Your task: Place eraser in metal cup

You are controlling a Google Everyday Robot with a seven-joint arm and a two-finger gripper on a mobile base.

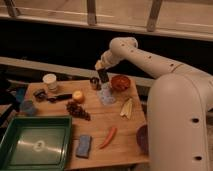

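Observation:
My gripper (103, 71) hangs from the white arm over the back of the wooden table (120, 125). It is shut on the eraser (104, 76), a small dark flat block that points down from the fingers. The metal cup (94, 83), a small silver-grey cylinder, stands upright on the table just below and to the left of the eraser. The eraser's lower end is above and slightly right of the cup's rim, apart from it.
A clear plastic cup (106, 95) stands in front of the gripper and a red bowl (120, 82) to its right. Also on the table: white cup (50, 81), black-handled tool (59, 97), orange (78, 95), grapes (78, 110), green tray (35, 145), blue pad (83, 145).

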